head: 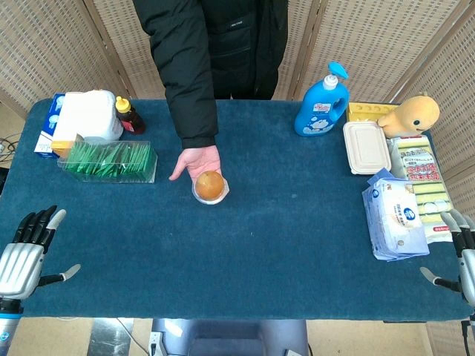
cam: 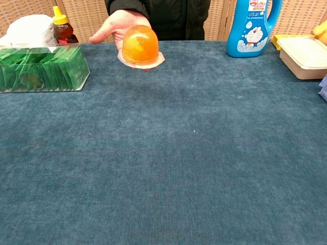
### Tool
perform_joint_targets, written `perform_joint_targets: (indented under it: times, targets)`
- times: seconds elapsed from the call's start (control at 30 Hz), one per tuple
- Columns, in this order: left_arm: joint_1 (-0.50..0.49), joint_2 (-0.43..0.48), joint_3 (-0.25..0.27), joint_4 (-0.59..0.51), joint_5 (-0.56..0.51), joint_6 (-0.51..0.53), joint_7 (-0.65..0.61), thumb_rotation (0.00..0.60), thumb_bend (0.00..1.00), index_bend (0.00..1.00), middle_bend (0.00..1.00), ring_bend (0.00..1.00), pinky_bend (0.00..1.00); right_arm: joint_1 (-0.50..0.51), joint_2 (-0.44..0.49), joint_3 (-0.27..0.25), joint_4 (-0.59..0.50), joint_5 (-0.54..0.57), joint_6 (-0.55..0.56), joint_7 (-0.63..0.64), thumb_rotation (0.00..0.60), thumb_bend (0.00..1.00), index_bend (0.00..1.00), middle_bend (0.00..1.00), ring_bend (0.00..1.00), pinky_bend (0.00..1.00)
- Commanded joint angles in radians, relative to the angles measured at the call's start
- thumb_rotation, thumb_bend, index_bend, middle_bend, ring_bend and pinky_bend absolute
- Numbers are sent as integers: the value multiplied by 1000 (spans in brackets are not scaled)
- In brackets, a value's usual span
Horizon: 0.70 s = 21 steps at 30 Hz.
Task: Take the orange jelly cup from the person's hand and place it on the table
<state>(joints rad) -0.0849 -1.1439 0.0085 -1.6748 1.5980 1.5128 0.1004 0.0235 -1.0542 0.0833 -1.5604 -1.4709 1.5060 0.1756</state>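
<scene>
The orange jelly cup rests dome-up on the person's hand, held out palm-up above the blue table. My left hand hovers at the near left edge of the table, fingers apart and holding nothing. At the near right edge my right hand is partly cut off by the frame, fingers spread and empty. Both hands are far from the cup. Neither hand appears in the chest view.
A clear box of green packets lies left of the person's hand, with a white container and a sauce bottle behind it. A blue detergent bottle, a lunchbox, a yellow toy and tissue packs fill the right side.
</scene>
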Motion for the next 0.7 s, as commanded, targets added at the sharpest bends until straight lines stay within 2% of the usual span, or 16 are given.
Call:
perform_joint_targets:
  times: [0.03,0.27,0.43,0.5,0.6,0.7]
  targets:
    - [-2,-9,-2,0,-14,-11,15,600,84,0,0,0,0,0,1,0,1,1,-1,5,600,28,0,0,2,99]
    - [-72,-10,-24,-57,20,-80,17,600,85,0,0,0,0,-2,6,2,11,7,-3,37,600,28,0,0,2,99]
    - [-198,54,-105,-220,12,-205,89,600,85,0,0,0,0,-1,8,2,13,1,-2,52,600,28,0,0,2,99]
    - [-269,66,-161,-295,-31,-279,132,600,85,0,0,0,0,-3,9,3,13,-2,3,60,600,28,0,0,2,99]
    - [-394,60,-254,-354,-193,-421,229,600,84,0,0,0,0,-4,11,3,17,-1,4,69,600,28,0,0,2,99]
    - [-483,35,-296,-375,-319,-497,343,600,84,0,0,0,0,-4,11,4,21,2,2,78,600,28,0,0,2,99]
